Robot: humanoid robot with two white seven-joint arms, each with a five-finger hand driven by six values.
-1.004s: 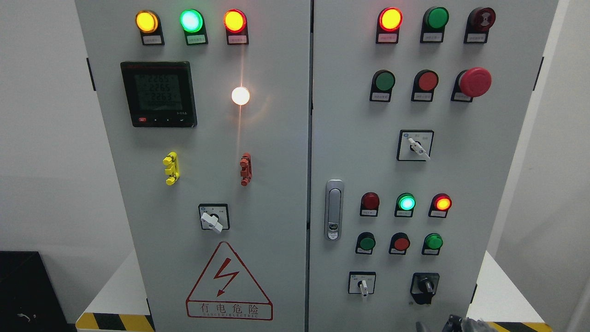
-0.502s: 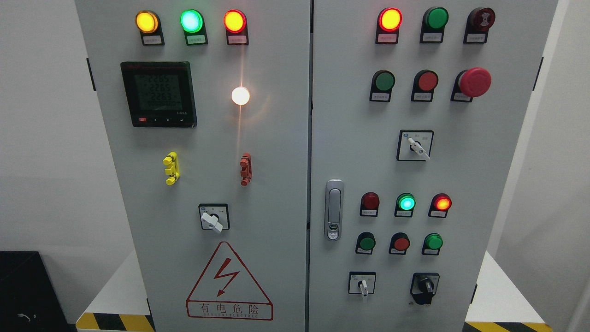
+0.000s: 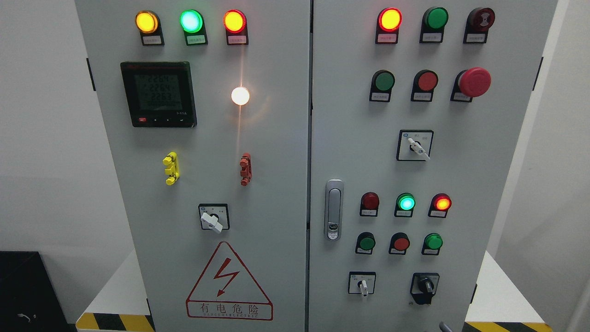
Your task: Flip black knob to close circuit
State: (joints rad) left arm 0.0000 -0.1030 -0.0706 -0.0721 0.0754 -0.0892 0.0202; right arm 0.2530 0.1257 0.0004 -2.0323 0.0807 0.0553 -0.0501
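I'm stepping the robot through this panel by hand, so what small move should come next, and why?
Probably raise the right arm toward the black knob at the lower right of the right-hand cabinet door. No hand is at the panel: only a small grey part pokes in at the bottom edge just below the knob, too little to tell whose. The knob stands untouched.

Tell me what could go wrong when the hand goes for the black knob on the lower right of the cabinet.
1. No hand is clearly in view, so its approach cannot be checked.
2. The black knob has a white-handled selector switch to its left and a green pushbutton just above; a stray finger could trip either.
3. The knob sits near the bottom edge of the head view, so an arm rising there may hide it.
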